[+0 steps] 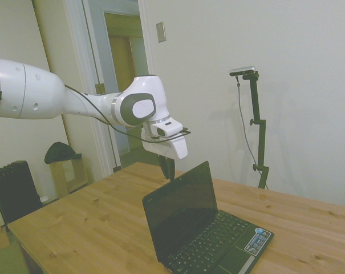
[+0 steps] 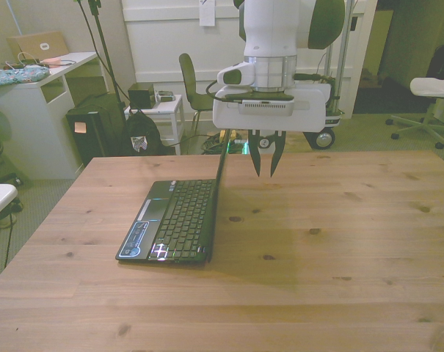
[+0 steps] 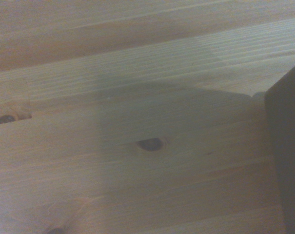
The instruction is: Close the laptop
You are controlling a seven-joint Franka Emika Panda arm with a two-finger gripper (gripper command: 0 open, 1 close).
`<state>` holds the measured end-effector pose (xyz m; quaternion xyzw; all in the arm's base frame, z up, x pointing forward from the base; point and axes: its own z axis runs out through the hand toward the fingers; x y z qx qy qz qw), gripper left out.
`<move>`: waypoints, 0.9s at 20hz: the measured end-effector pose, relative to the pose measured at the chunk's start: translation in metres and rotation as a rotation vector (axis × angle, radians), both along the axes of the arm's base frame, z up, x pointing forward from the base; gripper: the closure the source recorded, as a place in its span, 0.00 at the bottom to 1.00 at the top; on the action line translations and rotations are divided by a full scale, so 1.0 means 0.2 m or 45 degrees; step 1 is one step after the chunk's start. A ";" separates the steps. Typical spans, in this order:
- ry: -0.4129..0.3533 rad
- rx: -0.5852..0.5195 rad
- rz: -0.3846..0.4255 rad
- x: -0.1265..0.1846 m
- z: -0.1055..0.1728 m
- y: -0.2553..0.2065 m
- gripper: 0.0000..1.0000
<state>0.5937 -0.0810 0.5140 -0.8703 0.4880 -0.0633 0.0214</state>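
In the side view the laptop (image 1: 203, 231) runs off the bottom edge — its near corner and part of the palm rest are cut away, and the print on its stickers is too small to read. The gripper (image 1: 168, 168) there is seen with one finger in line with the other, so the fingers cannot be told apart. In the front view the screen face is unseen — only the lid's thin edge shows. In the wrist view a dark, blurred slab (image 3: 286, 151), cut off by the frame, sits against soft-focus table (image 3: 113, 97) boards; what it is cannot be told.
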 end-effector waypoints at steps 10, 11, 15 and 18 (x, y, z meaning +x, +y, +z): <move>0.063 0.012 -0.079 -0.10 -0.01 -0.20 1.00; 0.067 0.014 -0.089 -0.13 0.00 -0.24 1.00; 0.058 0.026 -0.112 -0.32 0.07 -0.36 1.00; 0.056 0.040 -0.134 -0.48 0.08 -0.48 1.00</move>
